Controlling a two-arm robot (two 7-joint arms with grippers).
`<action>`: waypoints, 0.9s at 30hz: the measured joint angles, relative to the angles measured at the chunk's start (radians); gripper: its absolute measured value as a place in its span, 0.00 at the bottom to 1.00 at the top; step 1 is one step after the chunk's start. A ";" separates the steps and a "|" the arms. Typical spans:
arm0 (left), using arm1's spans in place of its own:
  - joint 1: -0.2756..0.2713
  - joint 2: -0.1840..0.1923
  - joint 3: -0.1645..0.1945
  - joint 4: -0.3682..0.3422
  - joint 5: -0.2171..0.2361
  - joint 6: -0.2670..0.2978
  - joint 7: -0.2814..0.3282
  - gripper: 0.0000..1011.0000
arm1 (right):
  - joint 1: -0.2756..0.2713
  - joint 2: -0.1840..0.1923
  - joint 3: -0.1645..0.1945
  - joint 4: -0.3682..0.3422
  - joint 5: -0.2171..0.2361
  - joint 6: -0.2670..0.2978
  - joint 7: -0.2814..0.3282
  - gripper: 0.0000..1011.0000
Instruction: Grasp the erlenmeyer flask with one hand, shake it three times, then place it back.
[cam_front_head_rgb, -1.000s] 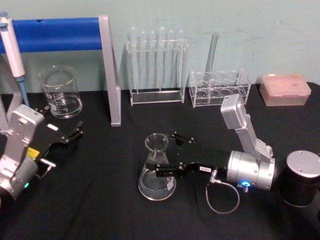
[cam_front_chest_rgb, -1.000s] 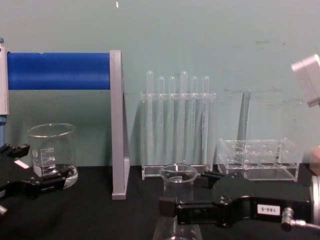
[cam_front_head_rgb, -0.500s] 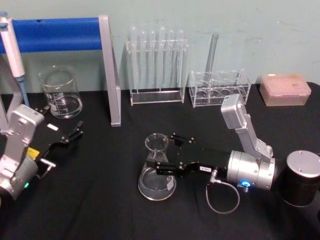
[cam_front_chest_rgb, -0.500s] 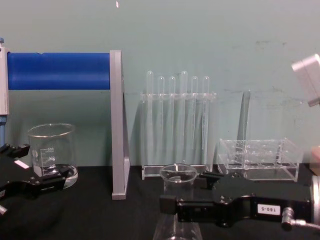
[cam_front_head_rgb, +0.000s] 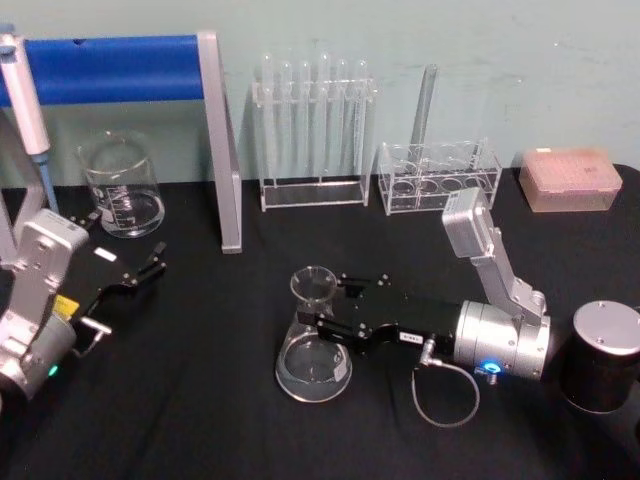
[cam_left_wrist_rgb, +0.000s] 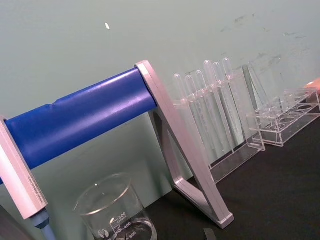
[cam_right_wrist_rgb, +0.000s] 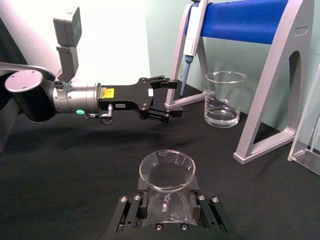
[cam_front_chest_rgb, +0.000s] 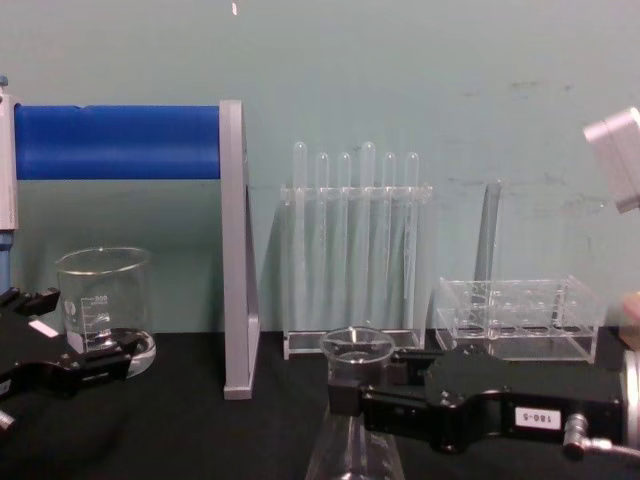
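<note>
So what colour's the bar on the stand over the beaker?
Blue bar, grey frame; clearest in the left wrist view.

Your clear glass erlenmeyer flask (cam_front_head_rgb: 313, 352) is colourless against the matte black table cover (cam_front_head_rgb: 200, 400). Your right gripper (cam_front_head_rgb: 330, 303) is black, with a small white label (cam_front_chest_rgb: 532, 418) printed in dark digits. Its silver wrist housing (cam_front_head_rgb: 505, 335) shows a blue light (cam_front_head_rgb: 491, 369). Your left gripper (cam_right_wrist_rgb: 172, 99) is black too, with a yellow sticker (cam_right_wrist_rgb: 109, 92) and a plain white tag (cam_front_chest_rgb: 42, 328). You also have a bright blue bar (cam_front_head_rgb: 110, 68) on a grey metal frame (cam_front_head_rgb: 222, 150), a clear cylindrical glass beaker (cam_front_head_rgb: 122, 185) with white graduation marks, a translucent pink box (cam_front_head_rgb: 570, 178) and a pale green wall (cam_front_head_rgb: 520, 60).
</note>
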 joint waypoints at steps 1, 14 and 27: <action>0.000 0.000 0.000 0.000 0.000 0.000 0.000 0.99 | 0.000 0.000 0.000 0.000 0.000 0.000 0.000 0.45; 0.000 0.000 0.000 0.000 0.000 0.000 0.000 0.99 | 0.001 0.000 0.000 0.000 0.003 0.003 0.005 0.45; 0.000 0.000 0.000 0.000 0.000 0.000 0.000 0.99 | -0.061 0.014 0.054 -0.169 0.059 0.043 -0.119 0.45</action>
